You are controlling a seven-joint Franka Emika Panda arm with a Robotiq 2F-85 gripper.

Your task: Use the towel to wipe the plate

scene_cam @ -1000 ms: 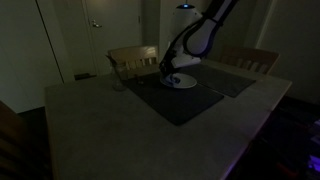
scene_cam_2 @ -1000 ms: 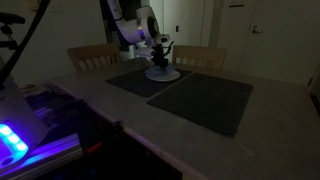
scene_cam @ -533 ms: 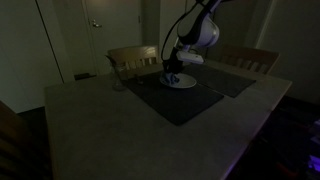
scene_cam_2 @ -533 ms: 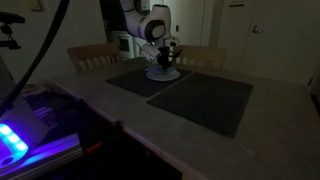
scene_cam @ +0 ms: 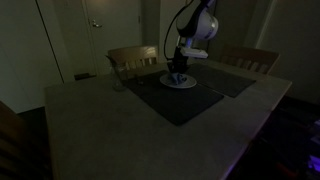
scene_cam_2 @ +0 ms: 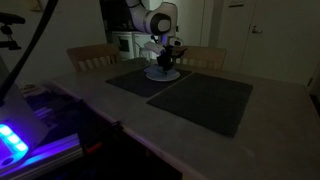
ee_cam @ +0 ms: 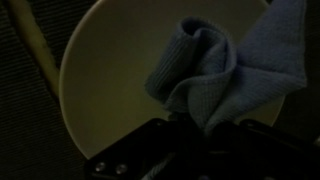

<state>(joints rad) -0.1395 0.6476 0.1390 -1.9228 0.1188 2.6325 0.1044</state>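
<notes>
A pale round plate (ee_cam: 110,90) fills the wrist view; it lies on a dark placemat at the table's far side in both exterior views (scene_cam: 182,82) (scene_cam_2: 163,74). A bunched blue towel (ee_cam: 215,70) rests on the plate, its lower end pinched between my gripper's dark fingers. My gripper (ee_cam: 195,135) comes in from the bottom of the wrist view, shut on the towel. In both exterior views the gripper (scene_cam: 178,72) (scene_cam_2: 166,63) points straight down right over the plate.
Two dark placemats (scene_cam: 180,100) (scene_cam_2: 200,100) lie on the pale table (scene_cam: 90,130). Wooden chairs (scene_cam: 133,60) (scene_cam_2: 90,56) stand at the far edge. The room is dim; a glowing device (scene_cam_2: 15,140) sits at the near left.
The arm has turned a little above the plate, its wrist section shifting right in both exterior views, with the gripper staying down on the plate.
</notes>
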